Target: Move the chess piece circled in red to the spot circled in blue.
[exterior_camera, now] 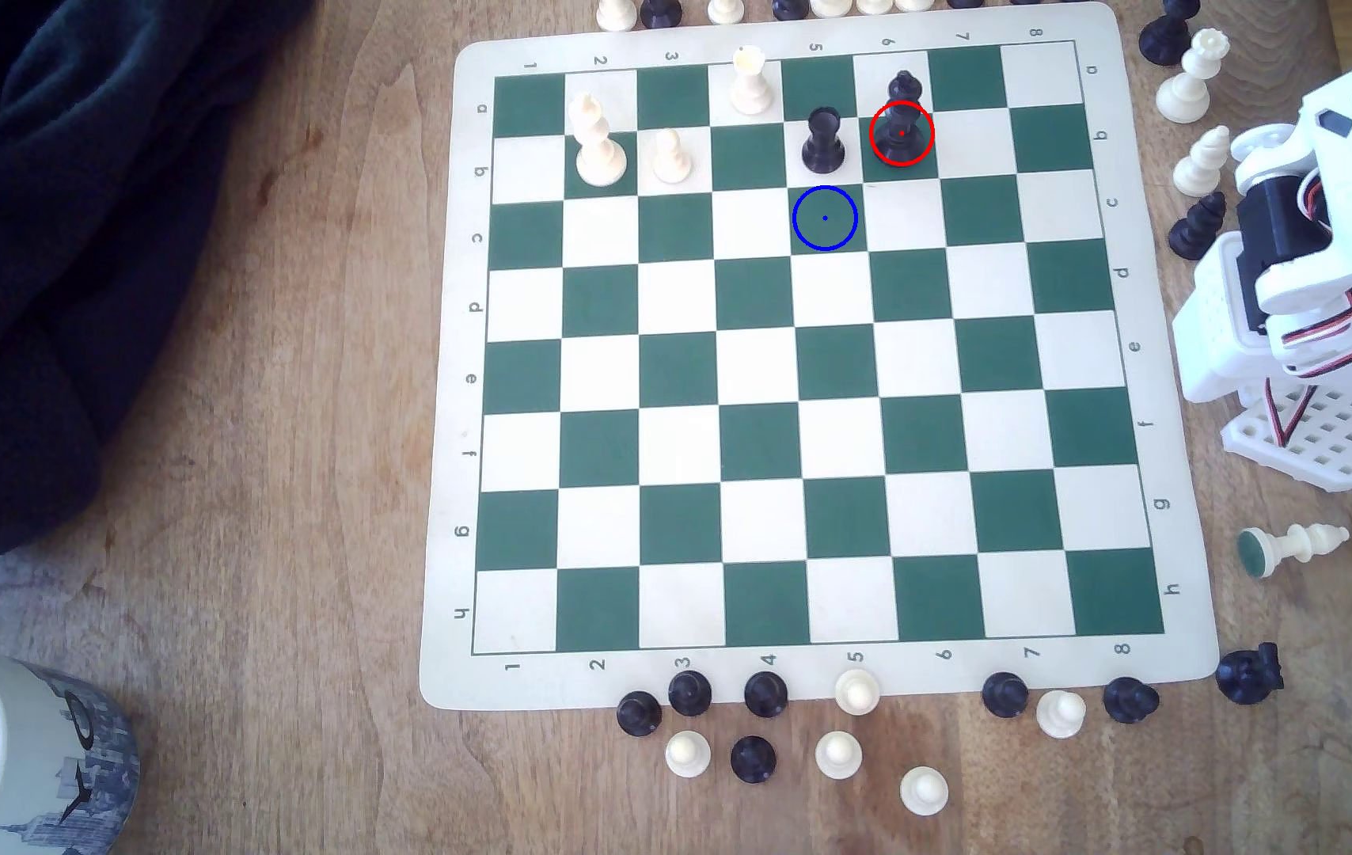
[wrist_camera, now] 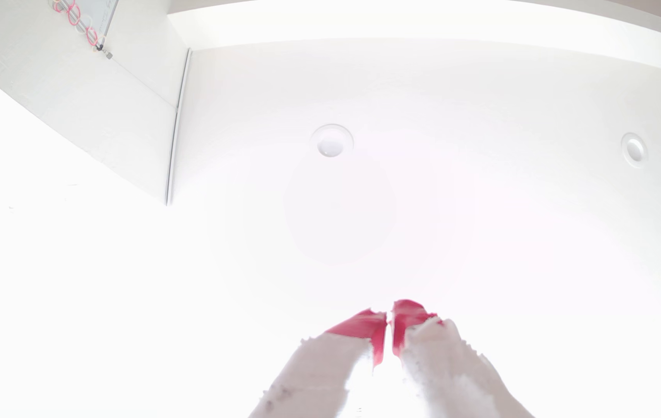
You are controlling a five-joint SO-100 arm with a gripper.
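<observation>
The chess piece (exterior_camera: pixel 903 119), tall, glossy black with a knobbed head, stands inside the red ring on a dark green square in row b, column 6 of the board (exterior_camera: pixel 812 674). The spot (exterior_camera: pixel 825 218), a green square with a blue ring and centre dot, lies one square diagonally nearer and to the exterior view's left, and it is bare. The white arm (exterior_camera: pixel 1331 247) is folded up off the board's right edge, far from both. In the wrist view my gripper (wrist_camera: pixel 389 315) points up at a bright ceiling, its red-tipped fingers (wrist_camera: pixel 365 327) together with nothing between them.
A shorter black rook (exterior_camera: pixel 823 141) stands right beside the circled piece, directly behind the spot. Three white pieces (exterior_camera: pixel 599 144) stand at the board's far left. Loose pieces ring the board's near, far and right edges. A mug (exterior_camera: pixel 15 756) sits at lower left, dark cloth (exterior_camera: pixel 64 205) at upper left.
</observation>
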